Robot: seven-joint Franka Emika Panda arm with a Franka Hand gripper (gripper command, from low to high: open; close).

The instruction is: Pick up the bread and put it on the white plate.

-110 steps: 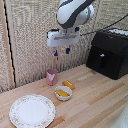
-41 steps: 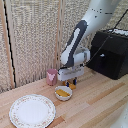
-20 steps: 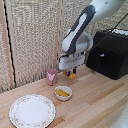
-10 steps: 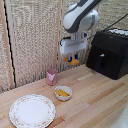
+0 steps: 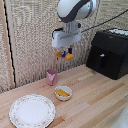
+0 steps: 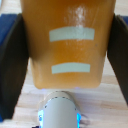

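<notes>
My hand (image 5: pixel 65 54) hangs high above the table, shut on the golden-brown bread (image 5: pixel 65 56), which shows between the short dark fingers (image 5: pixel 71 50). In the wrist view the bread (image 6: pixel 70 45) fills the space between both dark fingers (image 6: pixel 12 57), with wooden tabletop far below. The white plate (image 5: pixel 20 112) with its speckled rim lies on the table at the exterior view's lower left, well below my hand and to its left. The plate is bare.
A small white bowl (image 5: pixel 63 96) with yellow food lumps sits almost under my hand. A pink cup (image 5: pixel 51 76) stands behind it near the wicker wall. A black boxy appliance (image 5: pixel 107 52) stands at the exterior view's right.
My hand has risen from just above the bowl, carrying the bread up with it and drifting slightly to the exterior view's left. Bowl, cup and plate have not moved.
</notes>
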